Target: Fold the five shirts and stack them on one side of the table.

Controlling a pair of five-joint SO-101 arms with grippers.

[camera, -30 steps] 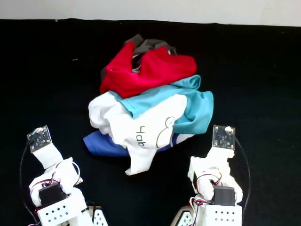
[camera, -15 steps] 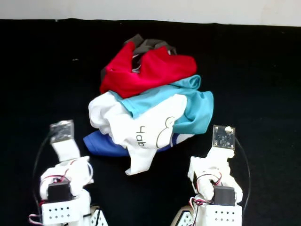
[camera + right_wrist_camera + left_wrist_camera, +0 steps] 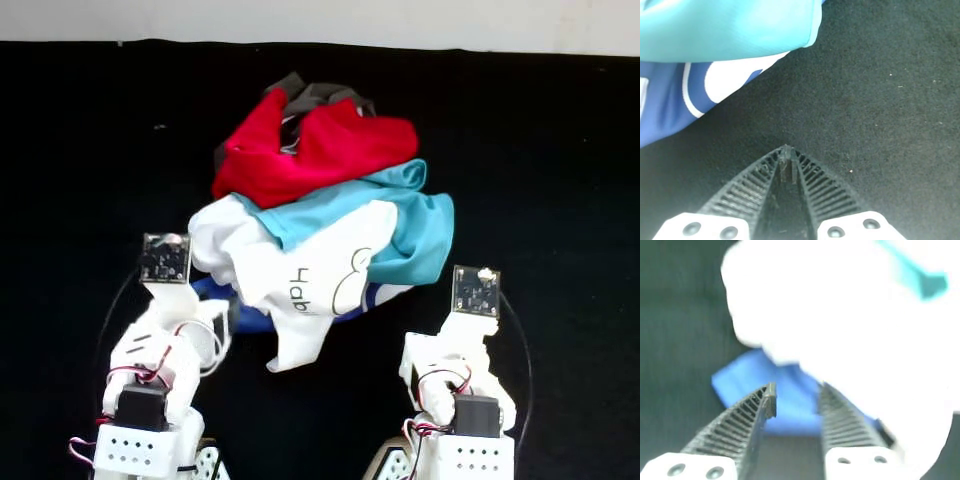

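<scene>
— High view: where are the five shirts pictured?
— They are heaped in one unfolded pile at the middle of the black table. A grey shirt is tucked in at the far end and overlapped by a red shirt. A teal shirt is draped nearer, and a white shirt with dark print is spread across the near side. A blue shirt is pinned beneath, its edge shown at the pile's near left.
— And the arms?
— The left arm is raised at the pile's near-left edge. In the left wrist view, the left gripper is held with fingers parted above the blue shirt's edge; whether the cloth is touched cannot be told. The right arm is stationed nearer the front, right of the pile. In the right wrist view, the right gripper is seen with fingertips pressed together over bare black cloth, near the teal and blue hems but apart from them.
</scene>
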